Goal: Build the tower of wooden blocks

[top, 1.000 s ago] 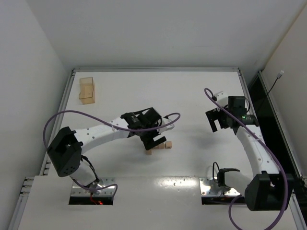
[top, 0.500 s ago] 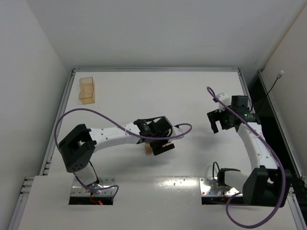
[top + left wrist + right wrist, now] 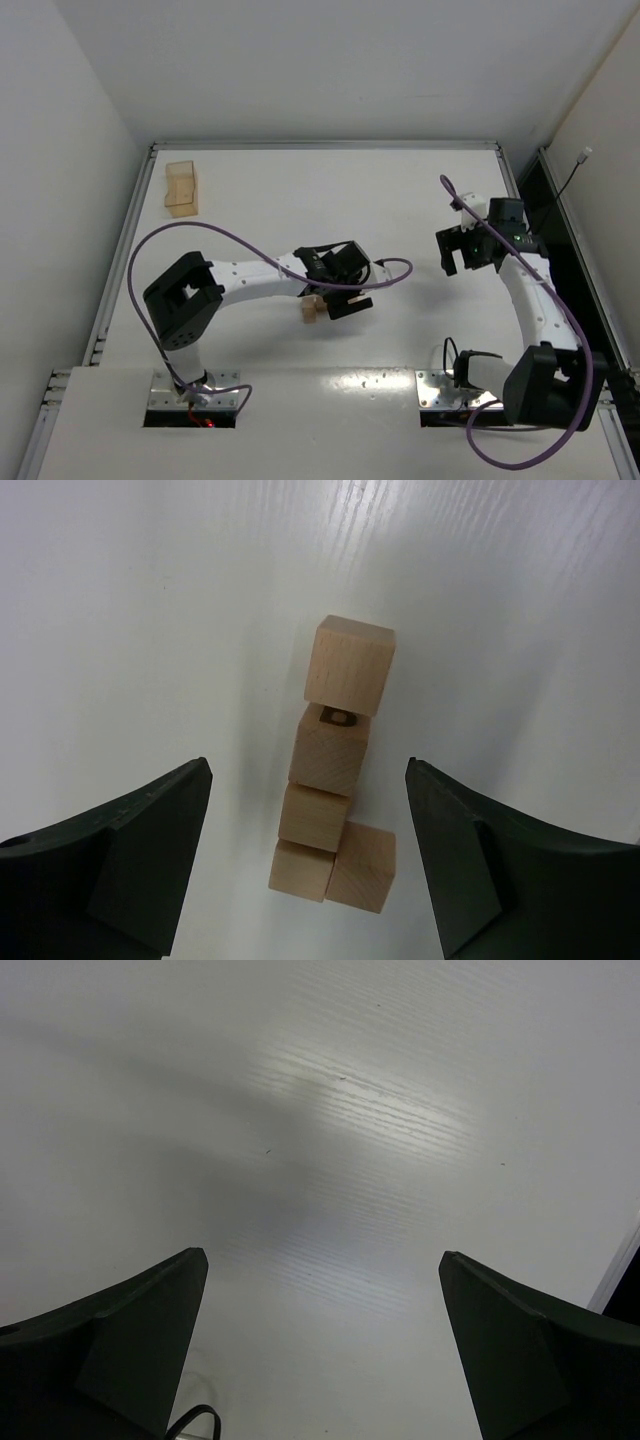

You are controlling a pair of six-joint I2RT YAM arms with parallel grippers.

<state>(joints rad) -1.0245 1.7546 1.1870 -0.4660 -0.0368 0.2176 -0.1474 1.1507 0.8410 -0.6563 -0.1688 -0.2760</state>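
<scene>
Left end effector (image 3: 308,778) hangs spread wide over the wood blocks (image 3: 330,752)

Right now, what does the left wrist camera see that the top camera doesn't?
Only the left wrist view shows the wood blocks lined up, one with a dark spot. Only the top view shows the tan box and the right gripper. Both show the open left gripper by the blocks.

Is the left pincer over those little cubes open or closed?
Open: the left pincer holds its fingers wide apart either side of the wood blocks, touching none.
</scene>
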